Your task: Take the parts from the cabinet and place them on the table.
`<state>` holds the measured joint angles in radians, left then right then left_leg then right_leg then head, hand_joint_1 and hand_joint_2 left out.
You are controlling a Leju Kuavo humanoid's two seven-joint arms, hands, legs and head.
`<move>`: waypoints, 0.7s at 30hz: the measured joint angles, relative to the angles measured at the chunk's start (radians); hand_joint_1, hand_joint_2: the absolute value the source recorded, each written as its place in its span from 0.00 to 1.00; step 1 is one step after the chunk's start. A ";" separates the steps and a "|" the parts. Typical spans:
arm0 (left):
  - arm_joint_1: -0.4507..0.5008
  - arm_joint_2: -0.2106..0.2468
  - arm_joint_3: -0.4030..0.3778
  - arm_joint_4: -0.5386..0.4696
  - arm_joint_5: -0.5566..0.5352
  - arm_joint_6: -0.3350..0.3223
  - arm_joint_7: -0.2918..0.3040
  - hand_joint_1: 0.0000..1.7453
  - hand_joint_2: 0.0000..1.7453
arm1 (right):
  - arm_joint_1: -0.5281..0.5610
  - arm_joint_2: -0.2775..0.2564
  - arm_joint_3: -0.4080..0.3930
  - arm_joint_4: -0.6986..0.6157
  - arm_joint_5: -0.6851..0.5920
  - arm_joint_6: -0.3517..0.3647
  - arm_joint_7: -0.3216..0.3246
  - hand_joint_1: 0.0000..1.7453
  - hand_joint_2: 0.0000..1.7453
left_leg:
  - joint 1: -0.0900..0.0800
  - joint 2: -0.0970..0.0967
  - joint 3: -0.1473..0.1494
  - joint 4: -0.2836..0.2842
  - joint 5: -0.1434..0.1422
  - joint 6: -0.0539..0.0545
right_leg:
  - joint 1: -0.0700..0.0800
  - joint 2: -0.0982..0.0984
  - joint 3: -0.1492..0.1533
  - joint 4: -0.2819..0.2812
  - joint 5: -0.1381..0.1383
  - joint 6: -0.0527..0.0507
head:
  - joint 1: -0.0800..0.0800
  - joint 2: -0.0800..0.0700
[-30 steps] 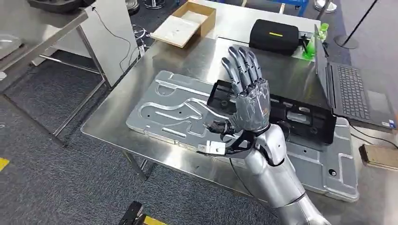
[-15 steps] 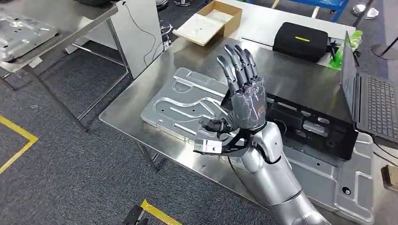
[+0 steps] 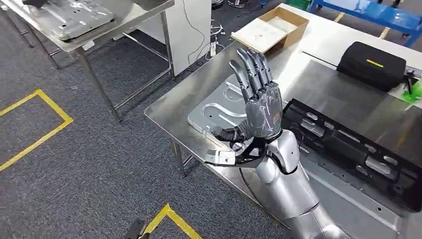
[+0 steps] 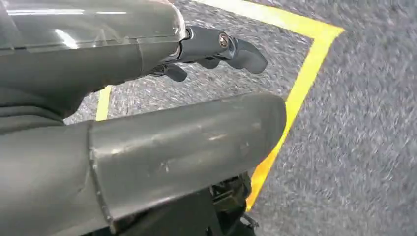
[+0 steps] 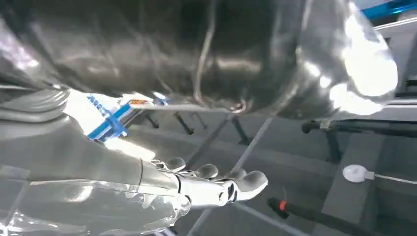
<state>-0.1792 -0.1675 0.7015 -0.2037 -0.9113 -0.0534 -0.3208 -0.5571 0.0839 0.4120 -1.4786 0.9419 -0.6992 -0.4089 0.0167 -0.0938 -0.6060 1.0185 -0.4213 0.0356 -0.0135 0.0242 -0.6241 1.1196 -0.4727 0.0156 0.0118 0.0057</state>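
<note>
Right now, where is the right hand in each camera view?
Head view: right hand raised mid-picture, fingers spread, above the table edge.
Right wrist view: same hand close up, fingers extended, empty.
Left wrist view: not in it; left hand over yellow tape.
Shared landmark: that floor tape, head view.

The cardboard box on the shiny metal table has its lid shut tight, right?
Not quite. The brown cardboard box does sit on the shiny metal table, but it is open at the top, with its pale inside showing. The head view shows this.
</note>
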 joint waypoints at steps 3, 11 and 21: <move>-0.004 0.000 0.000 0.000 0.002 0.002 0.003 0.00 0.00 | -0.001 0.000 0.000 0.000 0.000 0.000 0.000 0.00 0.00 | 0.006 -0.034 -0.016 0.002 0.006 -0.020 | -0.003 0.073 0.034 -0.090 0.010 -0.010 | 0.001 0.000; -0.014 0.005 0.005 0.000 0.010 0.016 0.012 0.00 0.00 | -0.003 0.014 0.000 -0.007 0.018 0.000 -0.008 0.00 0.00 | 0.005 0.082 -0.156 0.282 -0.133 -0.053 | 0.001 -0.052 0.057 -0.123 0.019 -0.043 | -0.008 0.000; -0.014 0.013 0.008 0.000 0.012 0.014 0.009 0.00 0.00 | -0.006 0.024 0.005 0.011 0.033 0.000 -0.004 0.00 0.00 | -0.007 0.118 -0.008 0.001 -0.006 -0.017 | 0.013 -0.166 0.068 -0.102 -0.011 -0.009 | -0.007 0.000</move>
<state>-0.1933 -0.1549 0.7095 -0.2037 -0.8995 -0.0397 -0.3120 -0.5634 0.1080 0.4170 -1.4679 0.9747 -0.6989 -0.4128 0.0092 0.0245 -0.6139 1.0199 -0.4273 0.0185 -0.0001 -0.1414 -0.5562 1.0177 -0.4832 0.0066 0.0046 0.0057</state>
